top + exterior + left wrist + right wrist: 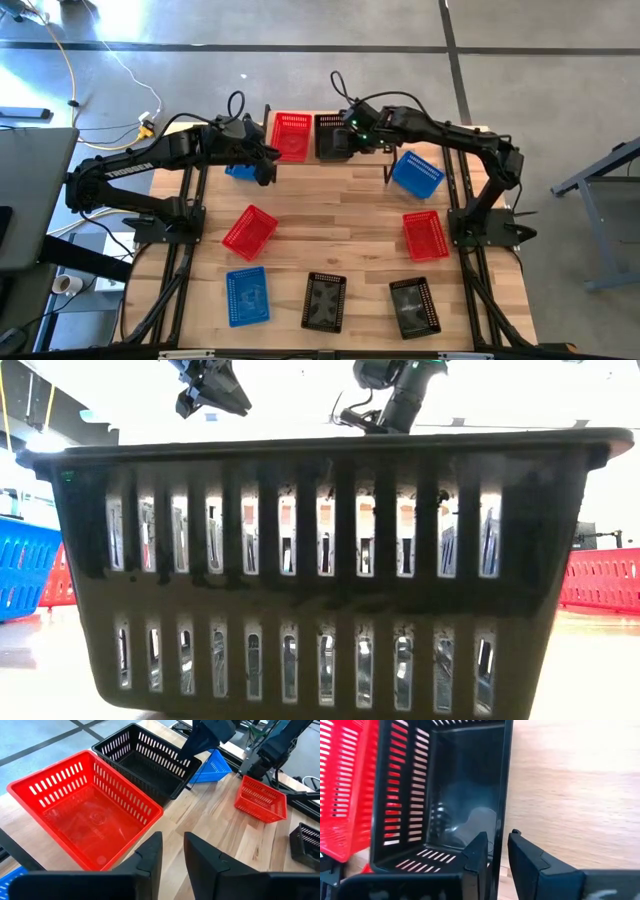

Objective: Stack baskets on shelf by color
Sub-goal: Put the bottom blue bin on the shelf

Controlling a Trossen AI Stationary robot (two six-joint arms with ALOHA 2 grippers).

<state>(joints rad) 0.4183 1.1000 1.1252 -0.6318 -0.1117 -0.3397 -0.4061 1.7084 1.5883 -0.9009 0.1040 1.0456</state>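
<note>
- Seen from above, with twelve o'clock at the table's far edge: the left gripper point(268, 160) hangs at about eleven o'clock, just off the near corner of the red basket point(291, 136) on the shelf point(268, 112). Its wrist view shows the fingers point(150, 854) a narrow gap apart with nothing between them, so it is released and empty.
- A blue basket point(240, 171) peeks out beneath that arm; most of it is covered, so I cannot say how it lies.
- The right gripper point(352, 143) is at twelve o'clock, at the black basket point(331, 135) standing beside the red one. Its own camera shows the basket's thin wall running between the two fingers point(479, 855), so it looks to be pinching that rim, though whether the pads press firmly is hard to judge.
- Risk, as I see it: red and black stand almost touching, so any sideways drag on the black one could shove the red one along or off the shelf's edge. A pinch on one thin wall could also let the basket tilt or slip.
- Loose baskets lie from nine round through six to two o'clock: a tipped red basket point(249, 230), a blue basket point(246, 295), a black basket point(324, 300), another black basket point(414, 305), a red basket point(425, 235) and a tilted blue basket point(416, 172).
- The table-height camera is almost wholly blocked by a black basket point(330, 570); the shelf's legs show in the view from above.
</note>
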